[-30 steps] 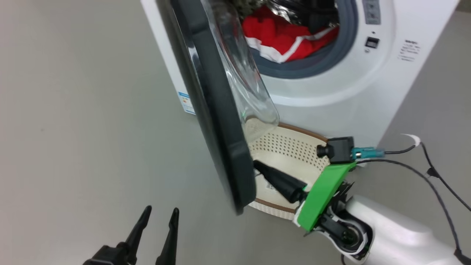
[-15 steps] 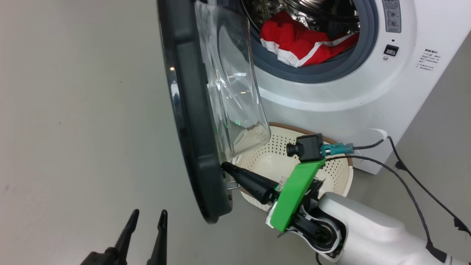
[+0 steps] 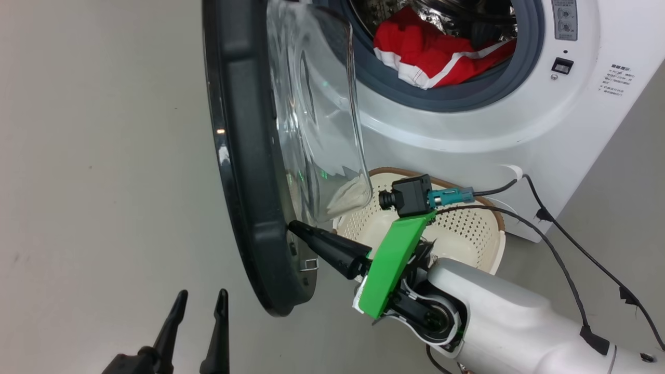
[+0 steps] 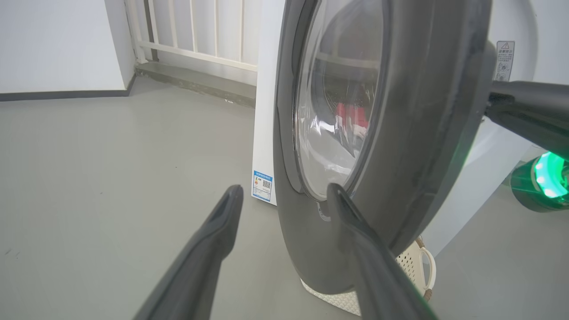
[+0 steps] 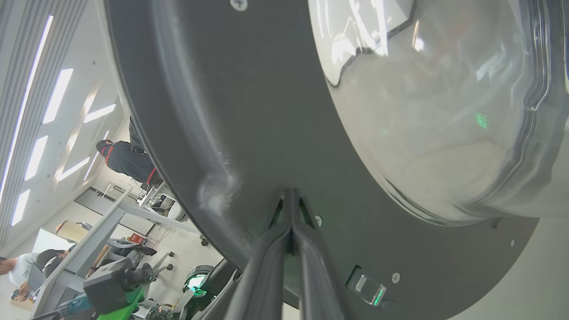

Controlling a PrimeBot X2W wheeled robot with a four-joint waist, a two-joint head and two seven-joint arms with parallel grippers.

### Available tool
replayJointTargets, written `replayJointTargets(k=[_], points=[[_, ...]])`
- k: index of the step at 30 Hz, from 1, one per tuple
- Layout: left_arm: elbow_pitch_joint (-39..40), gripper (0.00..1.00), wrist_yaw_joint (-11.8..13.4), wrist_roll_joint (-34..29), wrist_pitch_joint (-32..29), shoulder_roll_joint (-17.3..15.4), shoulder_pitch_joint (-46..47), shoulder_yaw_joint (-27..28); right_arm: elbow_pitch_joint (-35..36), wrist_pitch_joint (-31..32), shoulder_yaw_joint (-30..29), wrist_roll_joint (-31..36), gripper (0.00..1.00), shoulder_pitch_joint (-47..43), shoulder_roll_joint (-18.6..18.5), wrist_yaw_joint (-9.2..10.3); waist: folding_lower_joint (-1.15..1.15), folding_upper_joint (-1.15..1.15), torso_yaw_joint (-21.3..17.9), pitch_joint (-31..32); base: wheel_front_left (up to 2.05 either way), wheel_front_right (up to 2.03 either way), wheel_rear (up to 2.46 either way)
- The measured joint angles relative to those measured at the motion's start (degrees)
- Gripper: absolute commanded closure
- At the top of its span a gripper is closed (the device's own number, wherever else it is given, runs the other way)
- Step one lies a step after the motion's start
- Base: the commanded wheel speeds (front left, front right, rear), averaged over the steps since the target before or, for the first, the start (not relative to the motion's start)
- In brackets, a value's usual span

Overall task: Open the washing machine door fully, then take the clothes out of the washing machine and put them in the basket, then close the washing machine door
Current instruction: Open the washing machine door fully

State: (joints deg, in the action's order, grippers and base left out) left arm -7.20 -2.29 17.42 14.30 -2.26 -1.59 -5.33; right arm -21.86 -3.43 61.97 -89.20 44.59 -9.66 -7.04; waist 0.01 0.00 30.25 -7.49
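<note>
Head view: washing machine [image 3: 467,130] fills the upper right. White front, grey-blue ring round the drum mouth.

Washing machine door [image 3: 244,182]: hinged at the machine's left, standing roughly edge-on to the camera. Swung out, judged not yet fully open.
- Step in hand: opening it fully.
- To do it well: push on the dark inner rim, low and far from the hinge. Keep off the glass bowl [image 3: 311,114] and clear of the metal latch hook [image 3: 309,265] just below the contact point. Follow the door's arc so the tips do not skid on the plastic.
- Look: wide glossy black rim, clear bulging bowl full of reflections, small screws on the inner face.

Basket [image 3: 467,228]: on the floor before the machine, under the drum mouth, just beside the door's lower edge. Cream, perforated, brown rim. No clothes seen in it, though the arm hides part.

Clothes [image 3: 436,57]: red with white stripe, heaped in the drum, lapping the ring's lower lip.

Right gripper [image 3: 293,227]: fingers pressed together, nothing between them, tips touching the door's inner rim.

Left gripper [image 3: 202,293]: fingers spread wide, holding nothing, low on the door's outer side, near it but apart
</note>
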Motion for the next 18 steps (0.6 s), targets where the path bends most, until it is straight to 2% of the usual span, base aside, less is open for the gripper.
replayJointTargets(k=[6, 7, 8, 9, 11, 12, 13, 15, 18], points=[[0.0, 0.00, 0.2, 0.3, 0.0, 0.0, 0.0, 0.3, -0.4, -0.7, 0.5, 0.0, 1.00, 0.3, 0.2, 0.00, 0.00, 0.00, -0.1, 0.0, 0.00, 0.00, 0.00], [0.0, 0.00, 0.2, 0.3, 0.0, 0.0, 0.0, 0.3, -0.5, -1.0, 0.7, 0.1, 0.96, 0.3, 0.0, 0.00, 0.00, 0.00, -0.1, 0.0, 0.00, 0.00, 0.00], [0.0, 0.00, 0.2, 0.3, 0.0, 0.0, 0.0, 0.3, -0.7, -1.5, 0.9, 0.1, 0.86, 0.3, -0.1, 0.00, 0.00, 0.00, -0.2, 0.1, 0.00, 0.00, 0.00], [-0.1, 0.00, 0.2, 0.3, 0.0, 0.0, 0.0, 0.3, -0.9, -2.0, 1.0, 0.2, 0.68, 0.2, -0.4, 0.00, 0.00, 0.00, -0.3, 0.2, 0.00, 0.00, 0.00], [-0.4, 0.00, -0.2, 0.3, 0.0, 0.0, 0.0, 0.3, -1.3, -3.0, 1.0, 0.2, 0.55, 0.1, -1.1, 0.00, 0.00, 0.00, -0.4, 0.4, 0.00, 0.00, 0.00], [-0.6, 0.00, -0.3, 0.3, 0.0, 0.0, 0.0, 0.3, -1.5, -3.6, 1.0, 0.2, 0.45, 0.0, -1.5, 0.00, 0.00, 0.00, -0.5, 0.5, 0.00, 0.00, 0.00], [-0.8, 0.00, -0.4, 0.3, 0.0, 0.0, 0.0, 0.4, -1.7, -4.2, 0.9, 0.2, 0.12, -0.4, -2.0, 0.00, 0.00, 0.00, -0.6, 0.6, 0.00, 0.00, 0.00], [-1.3, 0.00, -0.9, 0.1, 0.0, 0.0, 0.1, 0.6, -2.1, -5.3, 0.8, 0.2, 0.00, -1.6, -3.0, 0.00, 0.00, 0.00, -0.7, 0.8, 0.00, 0.00, 0.00], [-2.1, 0.00, -1.3, -0.3, 0.0, 0.0, 0.2, 0.9, -2.3, -6.5, 0.5, 0.0, 0.00, -3.8, -4.5, 0.00, 0.00, 0.00, -1.1, 1.1, 0.00, 0.00, 0.00]])
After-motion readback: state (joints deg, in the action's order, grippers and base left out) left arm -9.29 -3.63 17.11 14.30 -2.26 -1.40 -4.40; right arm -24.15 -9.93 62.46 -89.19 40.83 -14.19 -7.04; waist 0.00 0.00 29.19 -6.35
